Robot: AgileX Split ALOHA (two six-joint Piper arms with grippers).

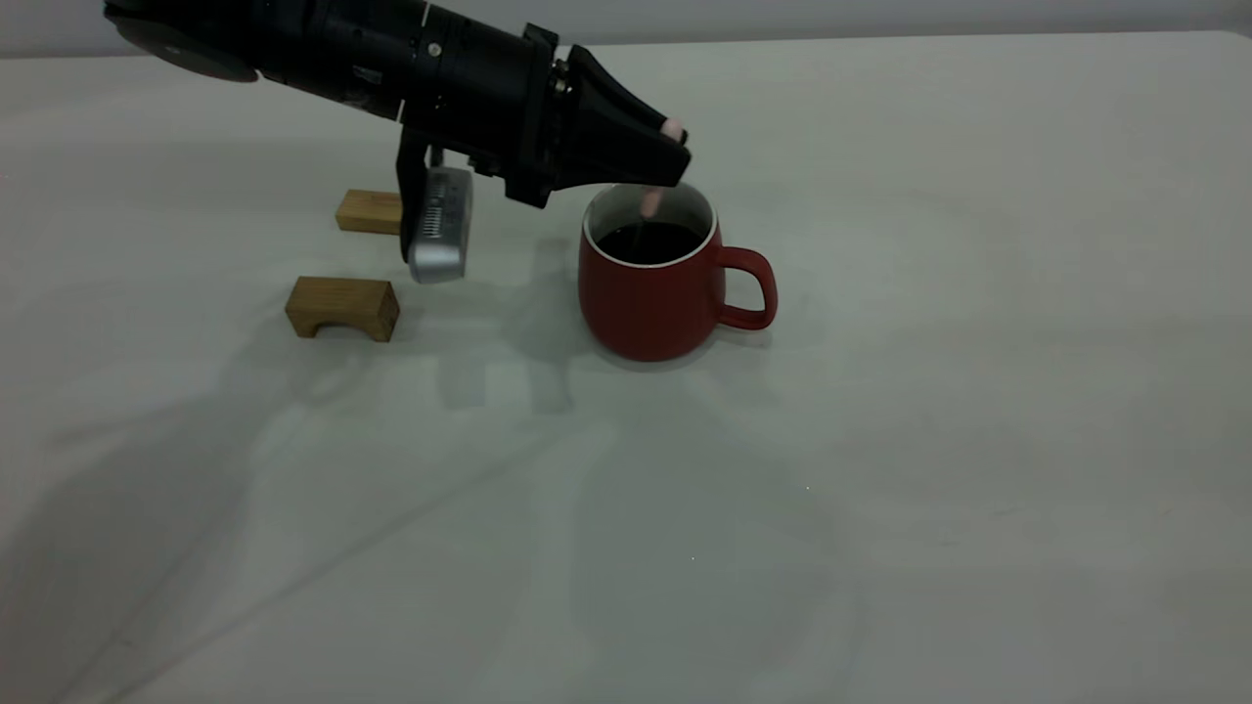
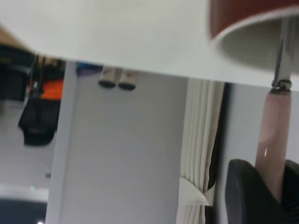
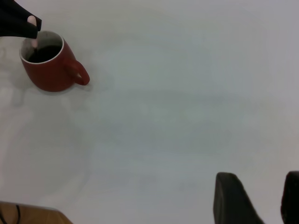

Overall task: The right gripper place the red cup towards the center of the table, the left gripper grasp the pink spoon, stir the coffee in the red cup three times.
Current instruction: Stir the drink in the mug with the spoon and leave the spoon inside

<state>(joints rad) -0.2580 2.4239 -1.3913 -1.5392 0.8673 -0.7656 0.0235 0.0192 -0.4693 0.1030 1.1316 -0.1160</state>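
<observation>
The red cup [image 1: 650,293] stands upright near the middle of the table [image 1: 880,440], handle to the right, with dark coffee [image 1: 648,242] inside. My left gripper [image 1: 675,147] hovers just above the cup's rim, shut on the pink spoon [image 1: 649,203], whose neck dips into the coffee. In the left wrist view the pink spoon [image 2: 273,135] rises from between the dark fingers [image 2: 247,193] to the red cup [image 2: 243,18]. The right gripper [image 3: 261,200] is open, away from the red cup [image 3: 49,70], holding nothing.
Two wooden blocks lie left of the cup: an arch-shaped block [image 1: 342,307] in front and a plain block [image 1: 369,211] behind the left arm. The table's edge [image 3: 32,212] shows in the left wrist view.
</observation>
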